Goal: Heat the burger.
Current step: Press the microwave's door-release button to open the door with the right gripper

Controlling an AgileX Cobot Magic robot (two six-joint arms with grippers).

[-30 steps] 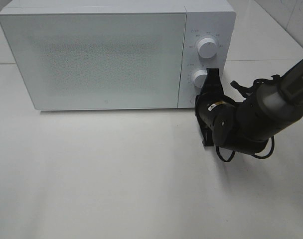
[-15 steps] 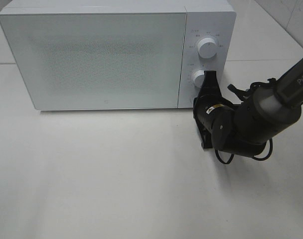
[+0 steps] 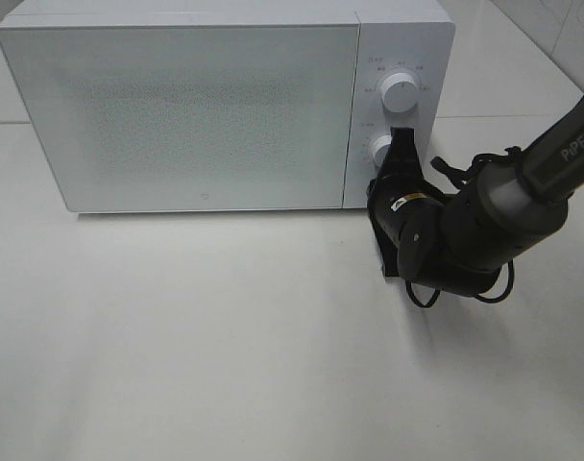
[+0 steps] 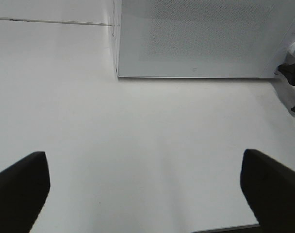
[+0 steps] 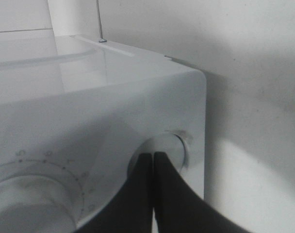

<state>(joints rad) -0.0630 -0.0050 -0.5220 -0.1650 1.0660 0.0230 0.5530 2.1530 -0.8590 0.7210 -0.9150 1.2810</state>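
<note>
Exterior high: boxy white microwave (image 3: 186,106) stands on a smooth, matte white bench (image 3: 225,336). Its flat door (image 3: 177,96) is shut, with a fine speckled, opaque finish. The burger shows in no view. Right tool (image 3: 403,144), glossy black, has its tapered tips pressed together with nothing between them. They lie at the control panel, below the round upper knob (image 3: 400,93) and overlapping the lower knob (image 3: 379,151). Left tool (image 4: 147,179) hangs wide apart and empty over bare bench, with blunt dark fingers (image 4: 21,179).
</note>
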